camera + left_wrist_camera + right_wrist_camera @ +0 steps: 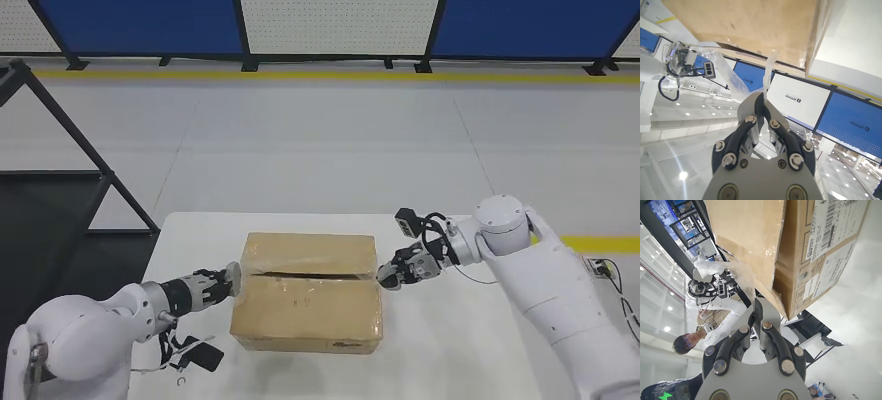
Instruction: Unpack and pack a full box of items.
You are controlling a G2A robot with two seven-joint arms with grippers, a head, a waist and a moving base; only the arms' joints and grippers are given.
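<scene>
A brown cardboard box (308,305) sits on the white table (450,340), its top seam showing a dark gap. My left gripper (232,278) is at the box's left end, level with the seam. In the left wrist view it (763,98) is shut on a thin strip of clear tape (768,72) that runs up to the box (753,24) edge. My right gripper (385,281) is at the opposite end. In the right wrist view it (756,300) is shut, with a wide band of clear tape (742,275) reaching its tips beside the labelled box (791,247).
A black metal frame (60,130) stands left of the table. A small black device (200,355) lies near the table's front left corner. Blue and white partition panels (330,25) line the far wall across open floor.
</scene>
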